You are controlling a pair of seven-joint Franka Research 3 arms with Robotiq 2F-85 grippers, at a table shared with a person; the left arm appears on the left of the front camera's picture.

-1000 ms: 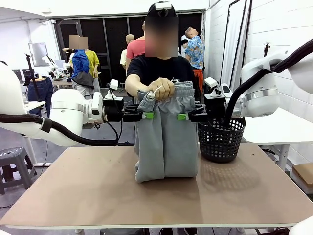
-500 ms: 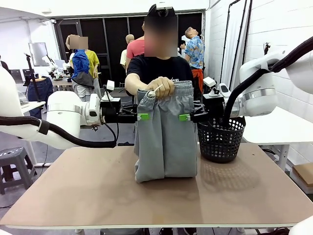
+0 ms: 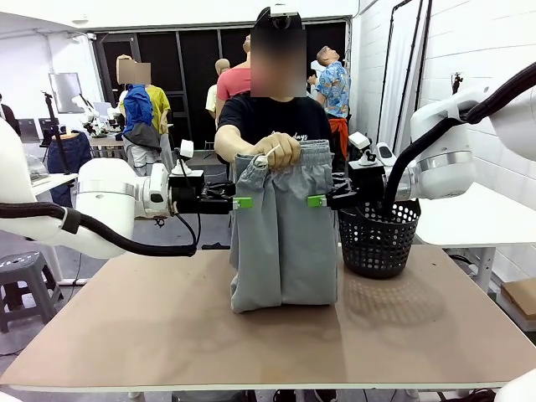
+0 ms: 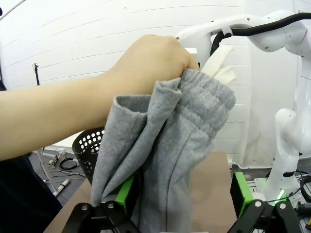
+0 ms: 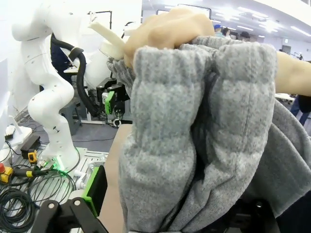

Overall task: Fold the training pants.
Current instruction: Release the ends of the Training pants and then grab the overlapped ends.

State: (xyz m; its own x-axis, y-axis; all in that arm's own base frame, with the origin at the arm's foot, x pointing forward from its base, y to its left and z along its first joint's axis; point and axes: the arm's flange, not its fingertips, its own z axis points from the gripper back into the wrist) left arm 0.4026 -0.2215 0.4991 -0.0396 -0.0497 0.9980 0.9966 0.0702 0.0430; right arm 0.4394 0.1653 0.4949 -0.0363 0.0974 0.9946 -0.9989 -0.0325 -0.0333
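Whereas a second ago each tool pinched a side edge of the hanging garment, the left tool (image 3: 243,202) and the right tool (image 3: 316,200) now stand with their jaws spread wide, released and grasping nothing. The left one has also drawn back a little toward its own side. Seen from the left wrist, the green pads sit apart on either side of the grey cloth; whether the nearer pad still brushes a fold is hard to tell at this angle. Between the two tools hang the training pants (image 3: 283,243), doubled over. Their gathered waistband is bunched in the person's hand (image 3: 278,151) at chest height, and their lower fold rests on the table (image 3: 167,327), just beside the black basket (image 3: 378,239). With the robot's hold gone, the person's hand alone keeps them upright, so this reads as a handover or a re-grip point. The fold is probably part done, and the pants are not yet laid flat on the table.
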